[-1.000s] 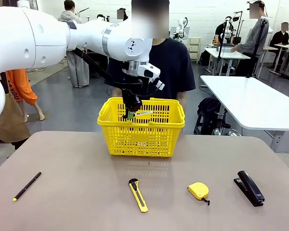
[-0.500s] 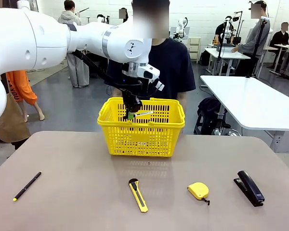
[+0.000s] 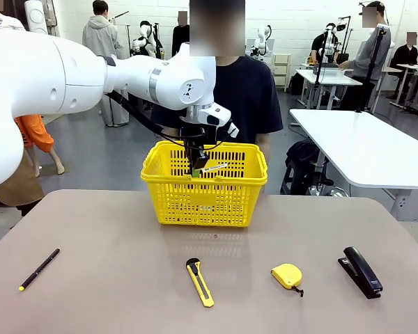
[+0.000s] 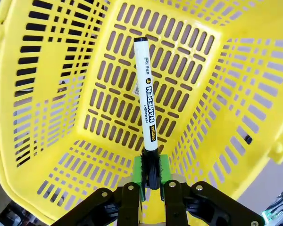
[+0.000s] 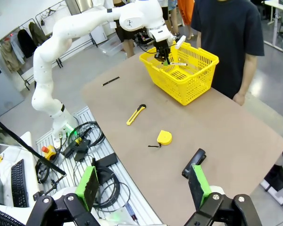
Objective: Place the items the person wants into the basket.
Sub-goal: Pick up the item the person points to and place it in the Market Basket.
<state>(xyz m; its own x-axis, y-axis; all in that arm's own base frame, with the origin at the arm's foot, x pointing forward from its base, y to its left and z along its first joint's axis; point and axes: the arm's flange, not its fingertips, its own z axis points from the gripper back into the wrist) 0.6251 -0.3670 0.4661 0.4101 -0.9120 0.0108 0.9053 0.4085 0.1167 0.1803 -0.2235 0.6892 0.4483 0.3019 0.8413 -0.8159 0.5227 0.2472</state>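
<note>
Tabletop, far edge: marker clamped by one end in left gripper, long axis toward 12 o'clock from the pads (wrist view), inside the basket, probably off its floor. Right gripper spread wide, empty, well apart.

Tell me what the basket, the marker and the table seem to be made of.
The basket looks like glossy yellow moulded plastic: slotted lattice walls, sheen. The marker: likely plastic, smooth white printed barrel, black ends. The table: matt brownish top, possibly laminate; hard to tell.
</note>
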